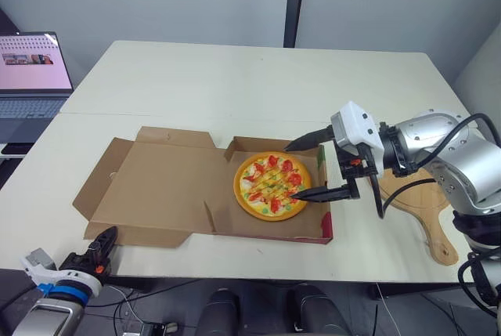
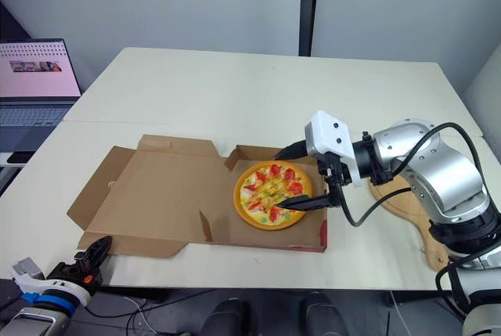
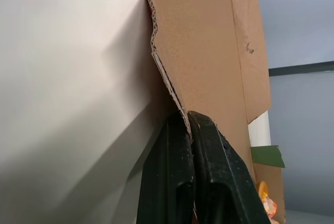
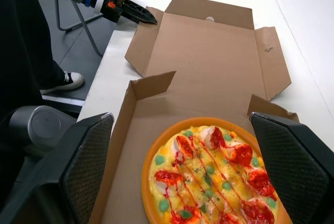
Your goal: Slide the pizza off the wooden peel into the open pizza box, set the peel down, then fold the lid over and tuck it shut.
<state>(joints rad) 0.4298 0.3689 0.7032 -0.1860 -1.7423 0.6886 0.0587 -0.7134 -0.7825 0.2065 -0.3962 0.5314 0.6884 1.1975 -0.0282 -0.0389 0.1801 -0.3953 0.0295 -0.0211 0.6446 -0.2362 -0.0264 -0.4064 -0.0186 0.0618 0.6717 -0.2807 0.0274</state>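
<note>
The pizza lies in the base of the open cardboard box; its lid is spread flat on the table to the left. My right gripper hovers open over the pizza's right side, its fingers spread wide with nothing between them. The wooden peel rests on the table to the right, under my right arm. My left gripper is low at the table's front edge, shut. Its tips touch the lid's front edge. The cardboard is pinched between them.
An open laptop stands on a lower desk at the far left. The white table stretches far behind the box. A black cable loops from my right wrist over the peel.
</note>
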